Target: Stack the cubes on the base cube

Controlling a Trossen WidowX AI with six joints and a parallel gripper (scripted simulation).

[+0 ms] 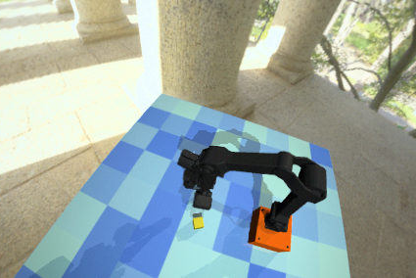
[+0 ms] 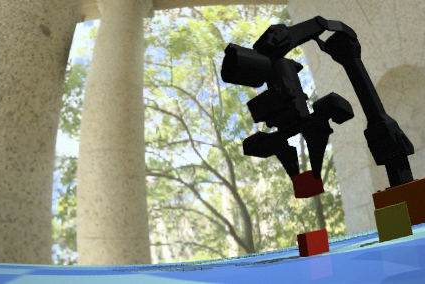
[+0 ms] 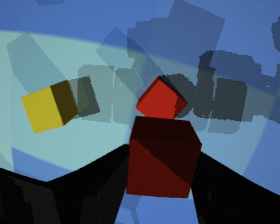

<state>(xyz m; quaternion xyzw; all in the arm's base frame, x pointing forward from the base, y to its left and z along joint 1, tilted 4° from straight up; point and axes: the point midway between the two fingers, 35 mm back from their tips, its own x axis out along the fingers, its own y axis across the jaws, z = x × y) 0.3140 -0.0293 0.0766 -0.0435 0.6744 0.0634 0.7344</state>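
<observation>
My gripper (image 2: 306, 177) (image 3: 161, 155) is shut on a dark red loose cube (image 2: 309, 187) (image 3: 158, 165), held well above the table. The red base cube (image 2: 313, 243) (image 3: 161, 100) rests on the table, below the held cube in the exterior view and just beyond it in the wrist view. The yellow loose cube (image 1: 198, 223) (image 2: 394, 223) (image 3: 41, 110) stands on the table apart from both red cubes, at the left in the wrist view. In the top view the arm hides both red cubes and the fingertips.
The orange arm mount (image 1: 274, 240) (image 2: 422, 200) stands to the right of the yellow cube in the top view. The blue checkered table (image 1: 127, 183) ends short of the stone columns (image 1: 196, 54) (image 2: 112, 140). Arm shadows lie around the cubes.
</observation>
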